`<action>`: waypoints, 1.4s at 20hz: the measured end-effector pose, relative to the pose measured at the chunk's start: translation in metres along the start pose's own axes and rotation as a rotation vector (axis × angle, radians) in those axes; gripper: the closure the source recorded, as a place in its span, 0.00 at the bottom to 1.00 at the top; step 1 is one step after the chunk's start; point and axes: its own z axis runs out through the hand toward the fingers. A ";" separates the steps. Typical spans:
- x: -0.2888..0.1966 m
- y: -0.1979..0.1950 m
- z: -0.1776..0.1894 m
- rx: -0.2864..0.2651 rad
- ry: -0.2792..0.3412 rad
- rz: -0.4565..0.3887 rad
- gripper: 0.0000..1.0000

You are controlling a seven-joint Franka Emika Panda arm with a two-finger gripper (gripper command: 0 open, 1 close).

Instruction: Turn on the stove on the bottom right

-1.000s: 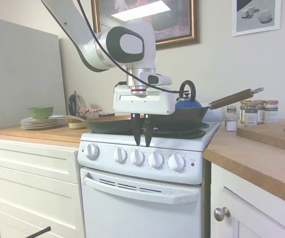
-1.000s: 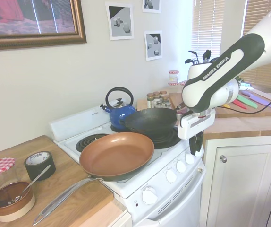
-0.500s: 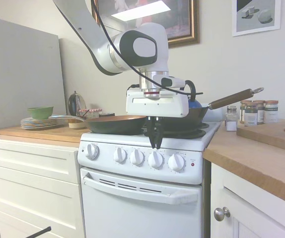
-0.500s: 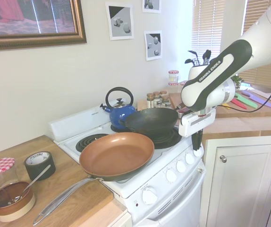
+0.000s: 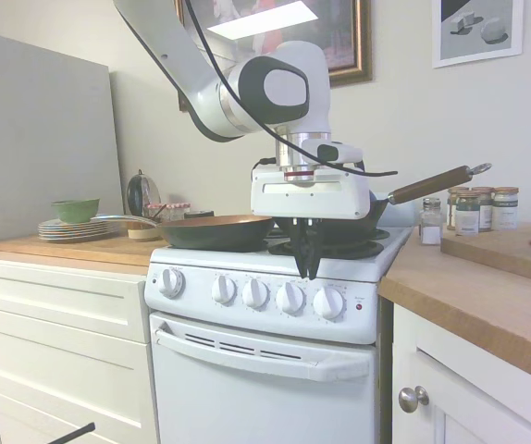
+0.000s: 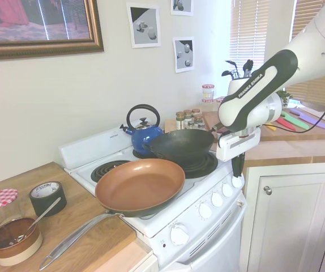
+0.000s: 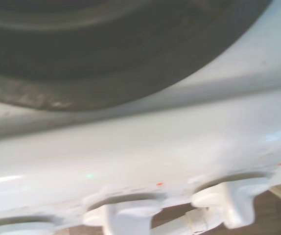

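The stove (image 5: 275, 305) stands between two white wood-topped cabinets, its front panel carrying five round white knobs and one small red light (image 5: 359, 305) at the panel's right end. On its top sit three vessels: a copper-coloured frying pan (image 6: 141, 185) at the front, showing nothing inside and with its long metal handle reaching out over the counter; a dark wok (image 6: 180, 143) with a wooden handle, its inside also bare as far as the second exterior view shows; and a blue kettle (image 6: 144, 134) at the back by the wall. The gripper (image 5: 308, 262) hangs point-down at the stove's front edge, just above the gap between the fourth knob (image 5: 290, 298) and the fifth knob (image 5: 328, 302) counted from the left, its two dark fingers pressed together with nothing between them. In the blurred wrist view the white stove top and the tops of knobs show below the dark curve of a pan. On the counter beside the frying pan, a brown bowl (image 6: 14, 242) holds a spoon, a glass jar (image 6: 0, 204) wears a red checked lid, its contents not clear, and a roll of black tape (image 6: 47, 196) lies just behind the bowl. In the first exterior view a green bowl (image 5: 75, 210) rests on a stack of plates (image 5: 71, 229). A cluster of spice jars (image 5: 474, 210) stands on the other counter near the wall, at least four, their contents hard to make out.
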 end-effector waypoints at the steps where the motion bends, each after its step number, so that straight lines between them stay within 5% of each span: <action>1: 0.002 0.002 0.000 0.000 0.001 0.004 1.00; 28: 0.024 0.015 0.029 -0.013 -0.031 0.036 1.00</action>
